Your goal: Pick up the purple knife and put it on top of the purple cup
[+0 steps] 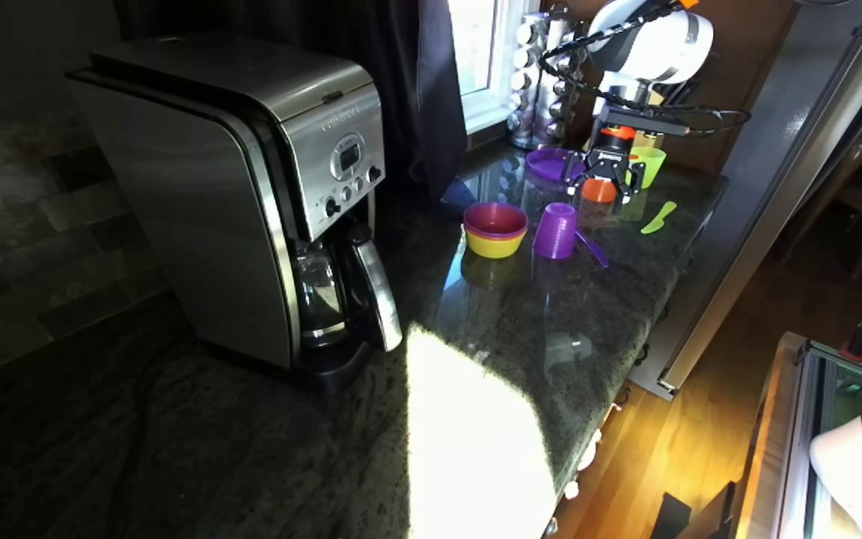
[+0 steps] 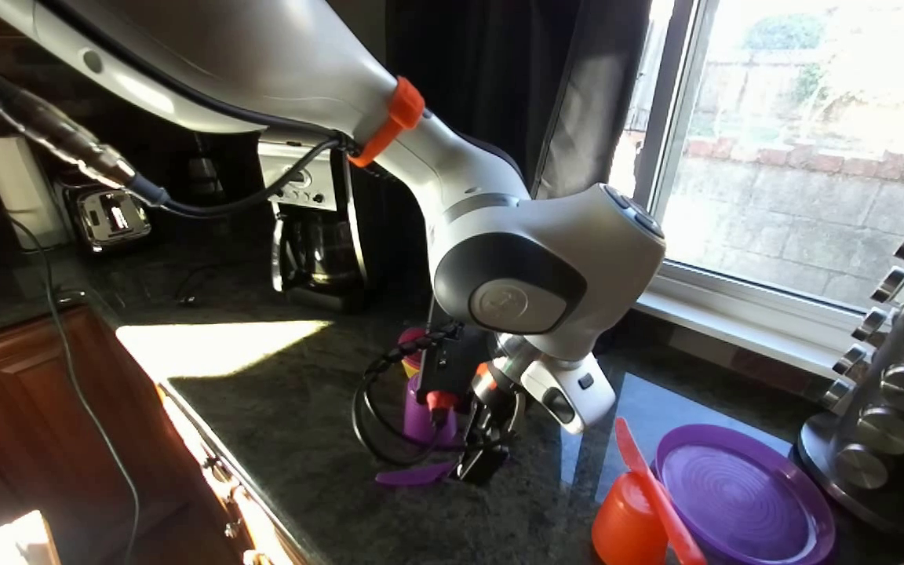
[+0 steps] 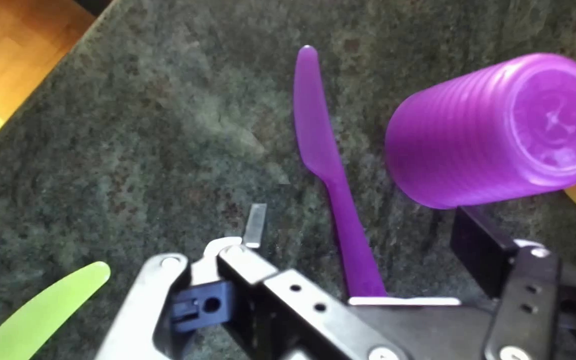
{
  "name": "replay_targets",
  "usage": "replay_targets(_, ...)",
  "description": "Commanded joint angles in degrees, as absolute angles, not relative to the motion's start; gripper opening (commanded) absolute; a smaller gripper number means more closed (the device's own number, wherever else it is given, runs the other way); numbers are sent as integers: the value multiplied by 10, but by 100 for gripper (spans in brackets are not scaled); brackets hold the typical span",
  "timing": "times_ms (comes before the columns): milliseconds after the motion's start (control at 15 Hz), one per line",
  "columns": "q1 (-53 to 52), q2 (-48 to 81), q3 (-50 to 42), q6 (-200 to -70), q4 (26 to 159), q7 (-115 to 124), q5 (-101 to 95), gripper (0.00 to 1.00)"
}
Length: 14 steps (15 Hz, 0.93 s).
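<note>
We'd call this pre-grasp: gripper [image 3: 363,232] spread wide over the knife [image 3: 329,172], which lies on the counter [image 3: 178,125] left of the cup [image 3: 488,132] in the wrist view. Next we'd lower and pinch its handle [image 3: 352,235], though height's hard to judge

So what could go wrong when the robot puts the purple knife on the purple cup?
The purple knife is thin and lies flat on the counter, so the open hand might slip off it. The purple cup stands upside down near the knife, so the hand could knock it. The knife is longer than the cup's upturned bottom is wide, so it may tip off.
</note>
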<state>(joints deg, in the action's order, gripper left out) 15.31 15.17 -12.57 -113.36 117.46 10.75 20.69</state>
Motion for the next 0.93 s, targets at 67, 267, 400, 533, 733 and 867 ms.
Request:
replay_targets(67, 158, 178, -124, -1123, 1149, 92, 222, 92)
replay_targets(267, 152, 183, -123, -1140, 1150, 96, 210, 91)
replay_targets(400, 150, 183, -121, -1162, 1155, 89, 213, 90)
replay_targets(533, 152, 186, -117, -1173, 1156, 76, 218, 86)
replay_targets(733, 147, 190, -115, -1186, 1159, 75, 207, 75)
replay_targets(867, 144, 194, -116, -1198, 1161, 79, 199, 61)
